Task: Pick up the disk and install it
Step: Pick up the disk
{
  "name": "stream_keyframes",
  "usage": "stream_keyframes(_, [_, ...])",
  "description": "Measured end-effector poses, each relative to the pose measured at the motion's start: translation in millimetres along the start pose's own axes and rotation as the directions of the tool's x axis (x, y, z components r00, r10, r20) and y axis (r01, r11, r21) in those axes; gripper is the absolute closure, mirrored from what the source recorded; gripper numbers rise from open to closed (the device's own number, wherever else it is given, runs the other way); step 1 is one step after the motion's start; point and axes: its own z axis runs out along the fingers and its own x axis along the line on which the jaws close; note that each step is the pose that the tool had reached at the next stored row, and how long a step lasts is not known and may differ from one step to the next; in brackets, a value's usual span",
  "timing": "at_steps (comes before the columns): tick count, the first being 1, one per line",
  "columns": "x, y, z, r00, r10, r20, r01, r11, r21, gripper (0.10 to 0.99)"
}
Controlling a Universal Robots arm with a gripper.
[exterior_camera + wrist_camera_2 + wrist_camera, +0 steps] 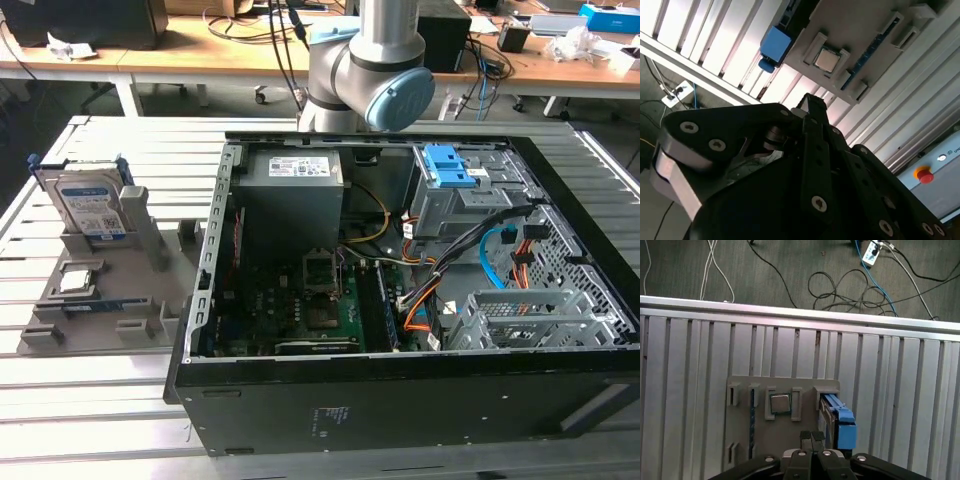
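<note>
Two fingers (806,439) on the gripper (811,436) are pinched together, holding nothing. One disk (838,419) stands upright in the grey holder (790,382), one square chip (780,403) beside it.

A workbench of ribbed, pale grey aluminium slats (100,400) fills the foreground in the exterior view, with soft glare along its ridges. Behind it runs a row of light wooden desks (200,55) on white legs (128,95) — their tops cluttered with cables and boxes. In the first wrist view the floor (680,270) beyond the bench edge is dark grey carpet, strewn with looping black, white and blue cables (850,285) and a white power strip (871,251).
</note>
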Motion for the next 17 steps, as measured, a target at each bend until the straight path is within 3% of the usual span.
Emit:
stream_keyframes(4, [0.1,0.0,0.0,0.9977,-0.067,-0.0004,0.067,0.9977,0.000,0.980])
stream_keyframes(9, [-0.1,-0.1,0.1,0.9978,-0.066,-0.0047,0.066,0.9978,-0.001,0.980])
stream_keyframes(13, [0.0,0.0,0.2,0.9999,0.004,-0.0096,-0.004,1.0000,-0.002,0.980])
stream_keyframes(17, [-0.1,-0.1,0.3,0.9977,0.067,-0.0125,-0.067,0.9978,-0.002,0.980])
